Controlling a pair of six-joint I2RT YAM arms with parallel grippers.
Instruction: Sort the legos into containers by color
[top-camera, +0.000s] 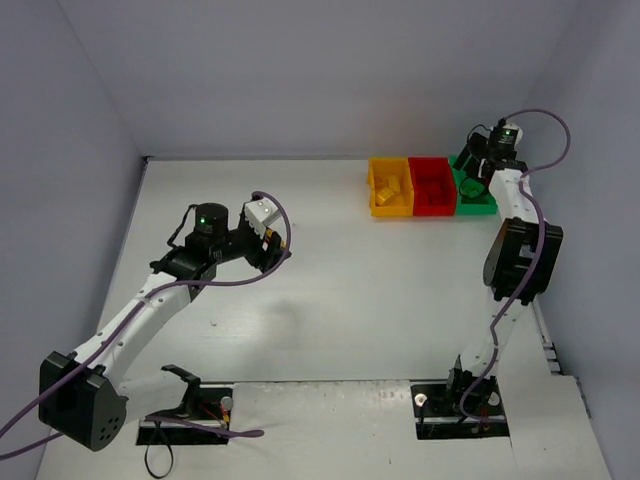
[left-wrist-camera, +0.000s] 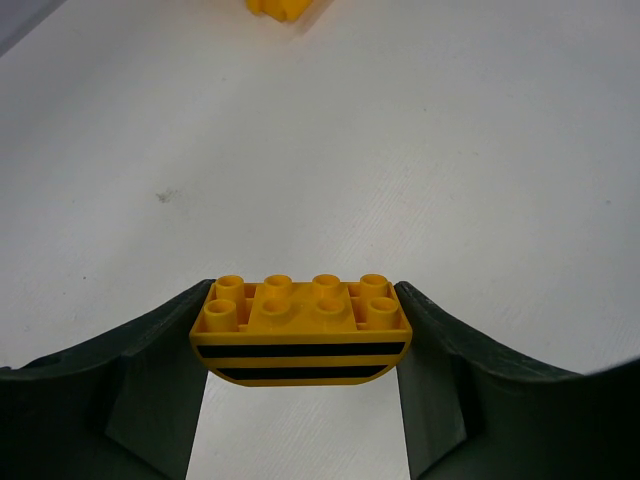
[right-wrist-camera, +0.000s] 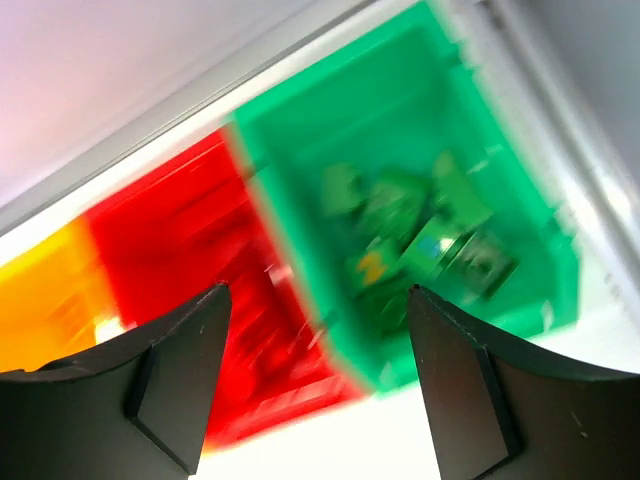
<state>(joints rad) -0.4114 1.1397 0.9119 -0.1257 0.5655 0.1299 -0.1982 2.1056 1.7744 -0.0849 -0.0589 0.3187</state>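
Note:
My left gripper (left-wrist-camera: 300, 345) is shut on a yellow lego (left-wrist-camera: 300, 325) with two black stripes, studs up, held above the bare table. In the top view it (top-camera: 270, 243) hovers left of centre. The yellow bin (top-camera: 373, 190), red bin (top-camera: 432, 210) and green bin (top-camera: 482, 208) stand in a row at the far right. My right gripper (right-wrist-camera: 315, 385) is open and empty above the seam between the red bin (right-wrist-camera: 150, 220) and the green bin (right-wrist-camera: 290, 220); the view is blurred. Several green legos (right-wrist-camera: 420, 230) lie in the green bin. Yellow legos (top-camera: 392, 187) lie in the yellow bin.
The back wall runs just behind the bins, and the right wall is close to the green bin. A corner of the yellow bin (left-wrist-camera: 280, 8) shows at the top of the left wrist view. White table (top-camera: 350, 300) spreads between the arms.

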